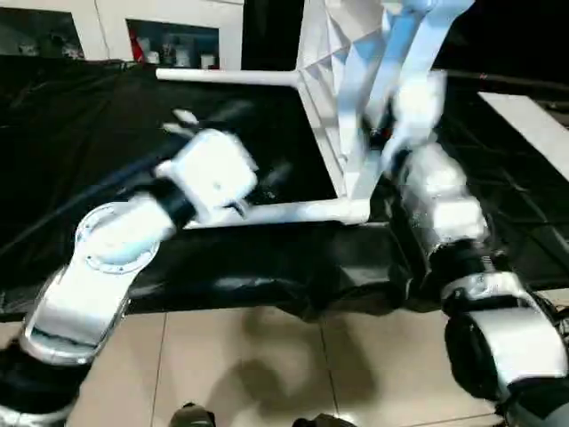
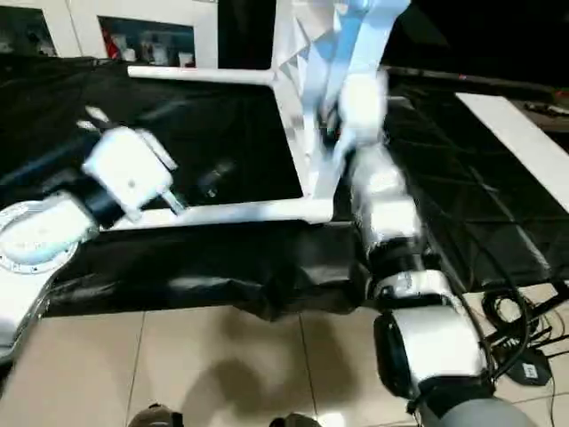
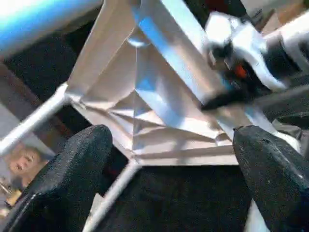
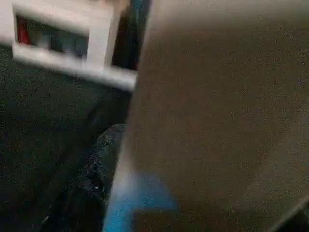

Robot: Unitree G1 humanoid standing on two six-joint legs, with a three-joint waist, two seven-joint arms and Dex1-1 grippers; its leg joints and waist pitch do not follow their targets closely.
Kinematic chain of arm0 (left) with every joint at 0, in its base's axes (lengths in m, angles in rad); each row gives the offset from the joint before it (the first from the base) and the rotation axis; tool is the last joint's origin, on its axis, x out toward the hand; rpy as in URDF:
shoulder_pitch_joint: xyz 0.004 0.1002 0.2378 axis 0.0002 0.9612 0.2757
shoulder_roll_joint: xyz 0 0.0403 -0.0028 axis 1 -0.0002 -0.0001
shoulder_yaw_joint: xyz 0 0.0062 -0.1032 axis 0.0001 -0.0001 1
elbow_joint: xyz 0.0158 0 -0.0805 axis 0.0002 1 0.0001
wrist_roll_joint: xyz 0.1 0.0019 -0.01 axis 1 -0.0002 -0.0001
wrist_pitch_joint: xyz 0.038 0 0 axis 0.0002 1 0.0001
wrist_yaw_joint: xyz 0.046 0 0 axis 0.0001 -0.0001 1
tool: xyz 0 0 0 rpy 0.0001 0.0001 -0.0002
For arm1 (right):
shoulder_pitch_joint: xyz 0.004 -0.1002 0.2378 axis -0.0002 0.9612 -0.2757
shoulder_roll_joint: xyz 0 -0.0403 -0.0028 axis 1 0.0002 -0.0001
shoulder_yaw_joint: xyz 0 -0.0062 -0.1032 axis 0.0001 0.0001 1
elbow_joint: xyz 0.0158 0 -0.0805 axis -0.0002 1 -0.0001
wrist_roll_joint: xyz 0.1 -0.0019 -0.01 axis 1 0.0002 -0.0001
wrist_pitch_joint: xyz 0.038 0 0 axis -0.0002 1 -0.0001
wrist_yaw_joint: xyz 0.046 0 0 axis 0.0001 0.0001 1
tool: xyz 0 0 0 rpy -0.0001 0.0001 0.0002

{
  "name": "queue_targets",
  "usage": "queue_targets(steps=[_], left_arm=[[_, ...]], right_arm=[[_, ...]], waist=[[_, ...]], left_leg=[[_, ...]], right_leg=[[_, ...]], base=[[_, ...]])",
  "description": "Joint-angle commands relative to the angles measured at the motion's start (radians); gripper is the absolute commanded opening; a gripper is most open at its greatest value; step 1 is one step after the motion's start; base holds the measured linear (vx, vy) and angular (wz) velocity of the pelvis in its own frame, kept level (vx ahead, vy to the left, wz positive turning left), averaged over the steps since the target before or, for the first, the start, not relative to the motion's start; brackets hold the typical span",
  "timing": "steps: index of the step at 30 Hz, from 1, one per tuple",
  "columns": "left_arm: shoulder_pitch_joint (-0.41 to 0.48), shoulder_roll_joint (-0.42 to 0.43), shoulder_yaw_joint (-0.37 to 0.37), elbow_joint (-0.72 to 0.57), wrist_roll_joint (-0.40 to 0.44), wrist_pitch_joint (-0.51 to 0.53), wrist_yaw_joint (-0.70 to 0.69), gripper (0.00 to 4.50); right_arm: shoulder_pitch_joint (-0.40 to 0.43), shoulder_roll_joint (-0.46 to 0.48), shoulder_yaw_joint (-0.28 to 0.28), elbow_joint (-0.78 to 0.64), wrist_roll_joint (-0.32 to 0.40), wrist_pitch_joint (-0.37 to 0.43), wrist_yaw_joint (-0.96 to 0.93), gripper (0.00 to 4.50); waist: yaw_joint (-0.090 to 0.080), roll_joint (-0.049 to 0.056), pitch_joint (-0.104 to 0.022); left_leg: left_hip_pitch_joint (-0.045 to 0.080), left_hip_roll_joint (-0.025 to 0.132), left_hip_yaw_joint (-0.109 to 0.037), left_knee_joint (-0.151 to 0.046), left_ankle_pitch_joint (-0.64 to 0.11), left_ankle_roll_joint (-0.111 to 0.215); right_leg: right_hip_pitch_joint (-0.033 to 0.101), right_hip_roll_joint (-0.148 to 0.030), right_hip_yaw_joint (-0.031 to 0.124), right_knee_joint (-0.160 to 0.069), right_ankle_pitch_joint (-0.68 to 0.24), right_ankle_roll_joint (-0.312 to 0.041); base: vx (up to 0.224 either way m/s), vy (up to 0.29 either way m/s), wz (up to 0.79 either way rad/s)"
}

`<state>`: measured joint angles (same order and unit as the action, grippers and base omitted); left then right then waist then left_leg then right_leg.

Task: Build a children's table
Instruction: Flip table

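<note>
The children's table lies on its side on the black cloth, its white top [image 1: 348, 53] standing on edge with the ribbed underside [image 3: 145, 111] turned toward my left arm. Two fitted legs point to the left: both legs lie along the cloth. My left gripper [image 3: 174, 183] is open wide, empty, between the two legs and short of the underside. My right gripper [image 1: 380, 133] is at the near edge of the top, pressed close to the white plastic [image 4: 217, 121].
Black cloth [image 1: 89, 133] covers the work surface and folds down over its front edge [image 1: 267, 294] to a tiled floor [image 1: 249, 356]. White shelving [image 1: 169, 44] stands behind. A white panel [image 1: 533, 124] lies at the right, and cables [image 2: 516, 329] lie on the floor.
</note>
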<state>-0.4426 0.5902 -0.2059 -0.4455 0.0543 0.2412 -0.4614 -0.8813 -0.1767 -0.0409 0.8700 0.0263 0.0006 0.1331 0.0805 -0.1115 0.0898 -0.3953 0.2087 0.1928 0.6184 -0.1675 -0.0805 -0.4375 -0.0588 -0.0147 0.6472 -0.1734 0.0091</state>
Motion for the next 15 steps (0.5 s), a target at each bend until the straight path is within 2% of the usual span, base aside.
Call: queue_targets(steps=[1, 2, 6, 8, 12, 13, 15], left_arm=[[-0.052, 0.008, 0.006, -0.008, 0.035, -0.046, 0.006, 4.5], [-0.067, 0.01, 0.01, -0.003, 0.05, -0.057, 0.017, 4.5], [-0.126, 0.008, 0.033, 0.029, 0.096, -0.11, 0.061, 4.5], [-0.161, 0.008, 0.044, 0.053, 0.125, -0.133, 0.088, 4.5], [-0.204, 0.013, 0.044, 0.099, 0.199, -0.176, 0.132, 4.5], [-0.215, 0.018, 0.041, 0.113, 0.219, -0.19, 0.137, 4.5], [-0.228, 0.028, 0.034, 0.135, 0.241, -0.207, 0.131, 4.5]], right_arm=[[0.008, -0.014, -0.013, 0.022, -0.005, 0.016, -0.017, 3.08], [0.01, -0.015, -0.009, 0.028, -0.008, 0.017, -0.017, 3.08], [0.015, -0.016, -0.003, 0.05, -0.015, -0.007, 0.001, 3.08], [0.013, -0.014, -0.006, 0.064, -0.012, -0.028, 0.012, 2.8], [0.006, -0.014, -0.007, 0.082, -0.009, -0.043, 0.017, 2.61], [0.004, -0.014, -0.006, 0.084, -0.009, -0.045, 0.017, 2.36], [0.003, -0.015, -0.006, 0.086, -0.008, -0.047, 0.017, 2.31]], waist=[[-0.006, 0.029, -0.086], [-0.006, 0.028, -0.084], [-0.007, 0.028, -0.084], [-0.008, 0.031, -0.084], [-0.006, 0.033, -0.086], [-0.006, 0.036, -0.087], [-0.006, 0.034, -0.086]], left_leg=[[0.028, 0.008, -0.005, -0.066, -0.228, -0.07], [0.024, 0.008, -0.005, -0.066, -0.216, -0.068], [0.023, 0.008, -0.005, -0.065, -0.211, -0.073], [0.025, 0.008, -0.006, -0.065, -0.229, -0.072], [0.026, 0.009, -0.006, -0.064, -0.225, -0.072], [0.025, 0.009, -0.007, -0.064, -0.224, -0.073], [0.026, 0.009, -0.008, -0.064, -0.233, -0.073]], right_leg=[[0.043, -0.042, 0.024, -0.067, -0.189, -0.134], [0.045, -0.041, 0.023, -0.066, -0.172, -0.137], [0.046, -0.042, 0.022, -0.064, -0.175, -0.136], [0.044, -0.041, 0.022, -0.065, -0.188, -0.136], [0.044, -0.044, 0.022, -0.063, -0.177, -0.141], [0.045, -0.044, 0.021, -0.062, -0.175, -0.142], [0.044, -0.044, 0.02, -0.063, -0.183, -0.142]], base=[[0.0, 0.0, 0.0], [0.0, 0.0, 0.0], [0.0, 0.0, 0.0], [0.0, 0.0, 0.0], [0.0, 0.0, 0.0], [0.0, 0.0, 0.0], [0.0, 0.0, 0.0]])
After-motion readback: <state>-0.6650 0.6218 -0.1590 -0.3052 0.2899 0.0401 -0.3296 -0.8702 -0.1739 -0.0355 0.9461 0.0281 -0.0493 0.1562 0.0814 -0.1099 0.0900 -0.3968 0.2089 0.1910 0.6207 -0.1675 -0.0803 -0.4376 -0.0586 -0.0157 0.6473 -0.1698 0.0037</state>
